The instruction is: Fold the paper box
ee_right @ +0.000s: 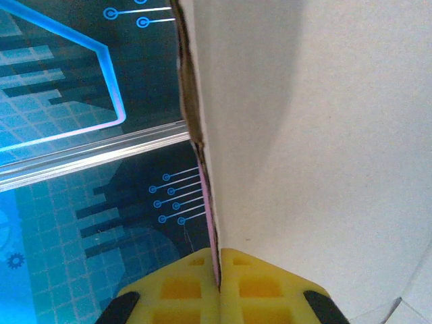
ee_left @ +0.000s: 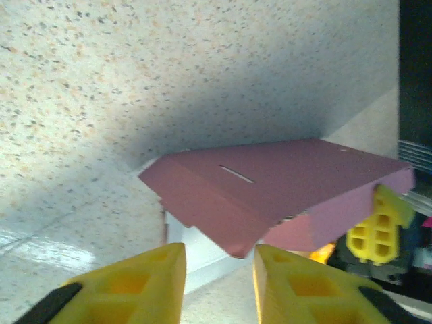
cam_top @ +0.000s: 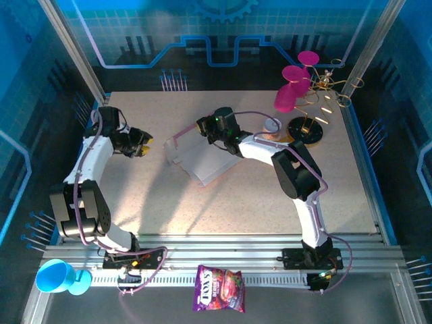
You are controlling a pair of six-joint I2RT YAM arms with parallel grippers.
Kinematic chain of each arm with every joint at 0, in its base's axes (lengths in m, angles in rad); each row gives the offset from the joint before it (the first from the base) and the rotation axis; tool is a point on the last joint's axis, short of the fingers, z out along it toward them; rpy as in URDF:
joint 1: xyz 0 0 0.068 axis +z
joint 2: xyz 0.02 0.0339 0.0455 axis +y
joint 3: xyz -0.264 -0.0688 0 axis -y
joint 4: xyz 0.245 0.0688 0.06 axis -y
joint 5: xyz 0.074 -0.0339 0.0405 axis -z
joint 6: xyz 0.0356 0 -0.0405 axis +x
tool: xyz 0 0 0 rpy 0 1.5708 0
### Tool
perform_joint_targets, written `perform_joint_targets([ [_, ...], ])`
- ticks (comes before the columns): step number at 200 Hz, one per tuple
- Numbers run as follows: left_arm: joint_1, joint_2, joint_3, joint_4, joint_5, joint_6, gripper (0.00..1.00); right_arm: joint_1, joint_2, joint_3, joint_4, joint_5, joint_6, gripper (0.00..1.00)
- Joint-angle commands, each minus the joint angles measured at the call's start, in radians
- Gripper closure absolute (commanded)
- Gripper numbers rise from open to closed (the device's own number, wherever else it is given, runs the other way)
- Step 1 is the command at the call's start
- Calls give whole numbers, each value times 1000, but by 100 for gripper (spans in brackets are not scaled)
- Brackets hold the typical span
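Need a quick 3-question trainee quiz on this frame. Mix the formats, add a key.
1. True or false: the left gripper is clamped on the paper box.
2. What is between the fingers of the right gripper? A) nothing B) an edge of the paper box C) the other arm's fingers
3. Fill in: the purple snack bag lies by the table's ___ edge (near or far).

Key:
1. False. Its jaws stand apart, just short of the box.
2. B
3. near
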Motion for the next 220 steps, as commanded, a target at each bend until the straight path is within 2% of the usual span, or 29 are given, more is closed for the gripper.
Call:
perform_joint_targets([
  [1, -15, -21, -41, 28, -38, 229, 74, -11, 31, 9, -43, -1, -10, 100],
  [29, -61, 6, -58, -3, -89, 332, 82, -11, 25, -5, -32, 3, -2, 100],
  [44, -109, 23, -73, -19, -121, 369, 83, -11, 27, -2, -28, 3, -1, 100],
  [69, -178, 3, -118, 10, -200, 396, 74, -11, 25, -1, -32, 4, -1, 100],
  [103, -209, -59, -173, 84, -241, 424, 57, -11, 24, -5, -31, 0, 0, 100],
  [120, -225, -60, -165, 73, -274, 443, 53, -11, 22, -7, -28, 1, 0, 100],
  [180, -287, 59, -81, 77, -362, 452, 52, -12, 25, -6, -18, -2, 6, 100],
  [220, -318, 135, -1, 77, -457, 415, 60, -11, 24, -7, -13, -4, 10, 100],
])
